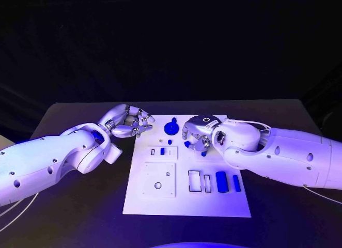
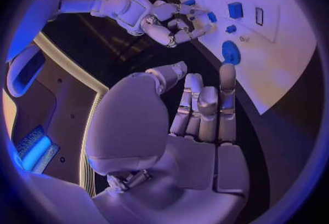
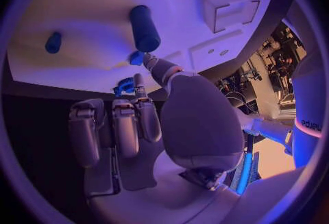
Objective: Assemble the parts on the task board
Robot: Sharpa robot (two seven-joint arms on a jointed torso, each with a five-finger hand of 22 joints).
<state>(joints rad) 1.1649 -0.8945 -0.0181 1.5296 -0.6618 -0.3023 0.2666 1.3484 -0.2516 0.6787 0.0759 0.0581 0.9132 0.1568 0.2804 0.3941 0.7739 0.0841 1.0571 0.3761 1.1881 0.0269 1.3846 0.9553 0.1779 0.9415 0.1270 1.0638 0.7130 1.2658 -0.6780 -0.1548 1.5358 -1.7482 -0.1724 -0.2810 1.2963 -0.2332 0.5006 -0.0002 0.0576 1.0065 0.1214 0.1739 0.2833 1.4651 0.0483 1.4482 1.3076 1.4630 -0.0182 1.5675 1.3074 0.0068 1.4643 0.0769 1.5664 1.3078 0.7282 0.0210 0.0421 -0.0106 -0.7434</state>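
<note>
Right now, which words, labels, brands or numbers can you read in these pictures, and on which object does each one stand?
"sharpa", partly cut off at the rim: on the right arm, seen in the right wrist view.
The task board and its blue parts carry no readable writing.

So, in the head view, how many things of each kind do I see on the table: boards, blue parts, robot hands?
Task board: 1
Blue parts: 7, namely round, dot, small block, two by the right fingers, thick cylinder, slim bar
Robot hands: 2, namely left robot hand and right robot hand
Total: 10
</note>
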